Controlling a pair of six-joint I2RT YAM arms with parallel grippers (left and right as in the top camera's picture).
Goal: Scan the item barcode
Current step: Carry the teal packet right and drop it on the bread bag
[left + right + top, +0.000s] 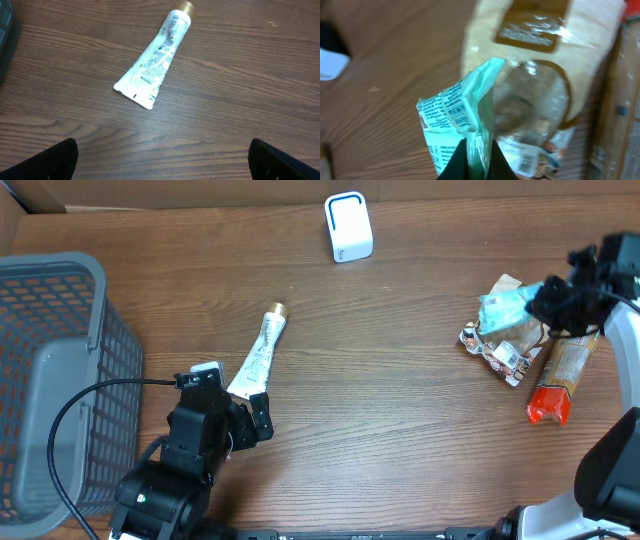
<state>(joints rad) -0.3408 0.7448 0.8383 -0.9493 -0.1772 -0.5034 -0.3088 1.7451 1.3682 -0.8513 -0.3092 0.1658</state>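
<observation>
One teal packet (452, 117), thin crinkly film with small print and a folded top seam, is hanging over the far right of the table, well apart from the scanner; it's lifted clear of the pile. Right gripper (476, 159) is pinching its lower edge, both black fingers clamping tight on the film. Just behind it one clear plastic bag (535, 95) is lying, glossy and wrinkled, with a tan label on top and a small barcode sticker near its bottom edge. One long flat packet (558, 375), brown with a red end, is lying beside that, angled toward the table's front. So three packets are bunching at the right. One white scanner (348, 226), a boxy rounded block with a dark outline on its face, is standing at the back centre. One white squeeze tube (155, 60), soft plastic with a flat crimped end and a gold cap, is lying diagonally at left centre. Left gripper (162, 157) is hovering just short of the crimped end, fingers spread wide, grasping nothing. One grey plastic mesh basket (70, 290) is sitting at the left edge. Table (400, 410) is showing dark wood grain.
</observation>
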